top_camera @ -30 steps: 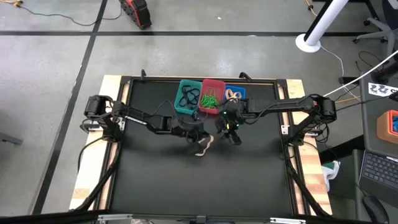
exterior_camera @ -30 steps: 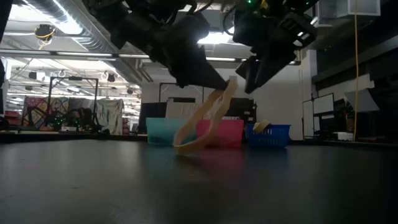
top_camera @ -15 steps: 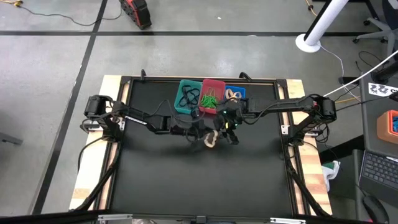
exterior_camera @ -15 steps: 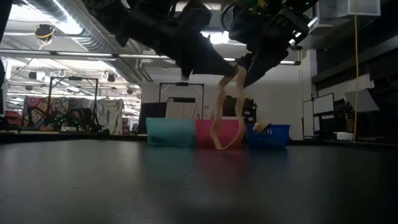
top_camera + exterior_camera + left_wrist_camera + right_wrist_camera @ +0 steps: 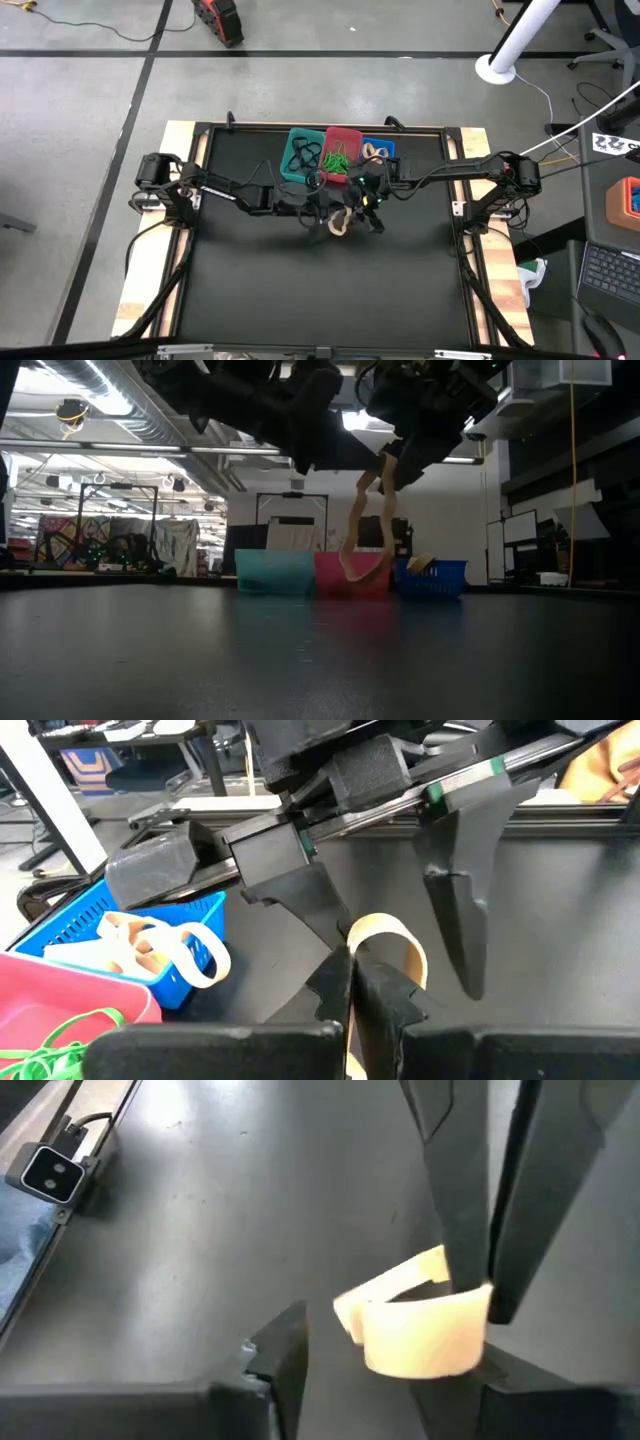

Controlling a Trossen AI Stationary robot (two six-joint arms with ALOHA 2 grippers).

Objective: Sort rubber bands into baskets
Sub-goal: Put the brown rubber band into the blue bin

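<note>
Your left gripper (image 5: 325,212) is pinched tight on a tan rubber band (image 5: 364,530), which hangs clear of the table at frame centre, in front of the red basket (image 5: 353,573). Your right gripper (image 5: 372,213) sits spread wide just beside the band.

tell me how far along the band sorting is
Nearly done, it seems: black bands lie in the teal basket, green in the red basket, tan in the blue basket. In hand: a tan band pinched by the left gripper, right gripper open beside it. No loose bands show.
</note>
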